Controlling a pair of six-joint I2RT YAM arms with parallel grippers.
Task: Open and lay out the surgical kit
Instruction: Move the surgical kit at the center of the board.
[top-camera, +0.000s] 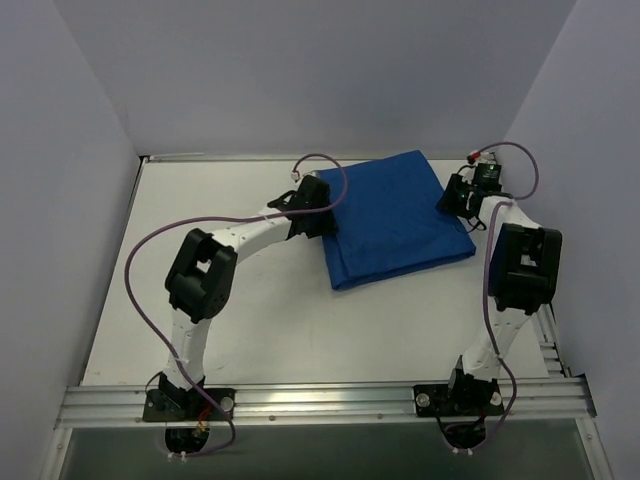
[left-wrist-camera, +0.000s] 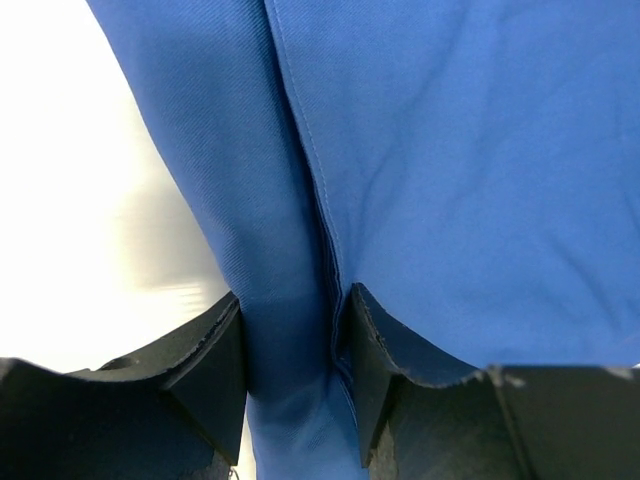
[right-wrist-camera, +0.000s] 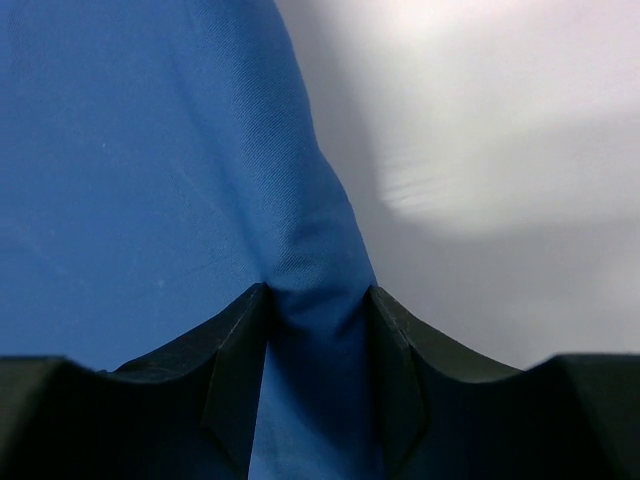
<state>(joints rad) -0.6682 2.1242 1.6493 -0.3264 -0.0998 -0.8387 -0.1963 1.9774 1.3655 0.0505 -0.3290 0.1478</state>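
Observation:
The surgical kit (top-camera: 395, 215) lies as a folded royal-blue cloth bundle on the white table, toward the back right. My left gripper (top-camera: 322, 215) sits at the bundle's left edge. In the left wrist view that gripper (left-wrist-camera: 292, 335) is shut on a raised fold of blue cloth (left-wrist-camera: 290, 300), which fills the gap between the black fingers (left-wrist-camera: 215, 355). My right gripper (top-camera: 458, 205) is at the bundle's right edge. In the right wrist view it (right-wrist-camera: 318, 325) is shut on a bunched ridge of the same cloth (right-wrist-camera: 315, 270). What the wrap holds is hidden.
White walls close off the table (top-camera: 250, 330) at the back and both sides. An aluminium rail (top-camera: 320, 400) carrying both arm bases runs along the near edge. Purple cables (top-camera: 140, 280) loop off each arm. Bare tabletop lies left of and in front of the bundle.

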